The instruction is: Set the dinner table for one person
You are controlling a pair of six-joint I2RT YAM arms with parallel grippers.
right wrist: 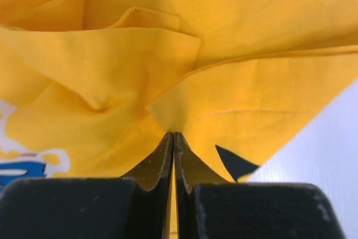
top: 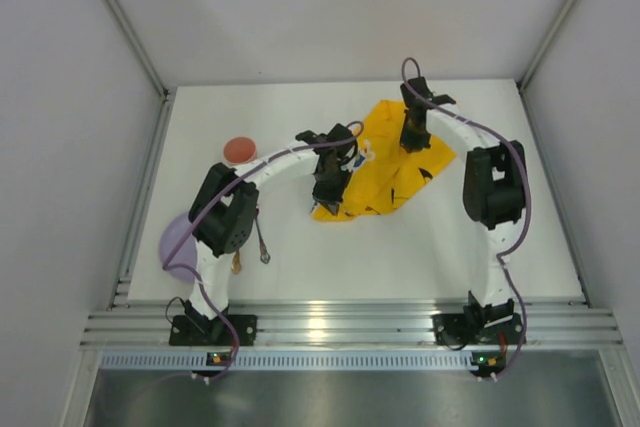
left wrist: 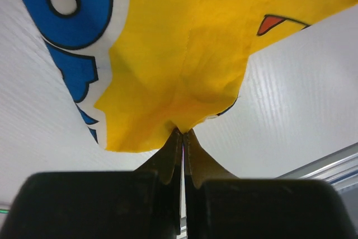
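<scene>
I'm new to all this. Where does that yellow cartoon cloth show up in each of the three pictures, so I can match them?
Top external: the yellow cloth lies crumpled just right of centre.
Left wrist: it fills the upper middle, its edge pinched in the left claw.
Right wrist: it fills nearly the whole picture, pinched in the right claw.
Shared landmark: the white dinner table under the cloth.

L arm (top: 225,217) rises from base at 7 o'clock, elbow bent, forearm to 2 o'clock. R arm (top: 495,187) curves from 5 o'clock, forearm pointing to 10 o'clock. Both wrists point approx. 6 o'clock. L claw (left wrist: 182,134) & R claw (right wrist: 173,135): fingers pressed together, each pinching yellow cloth (top: 385,182).
</scene>
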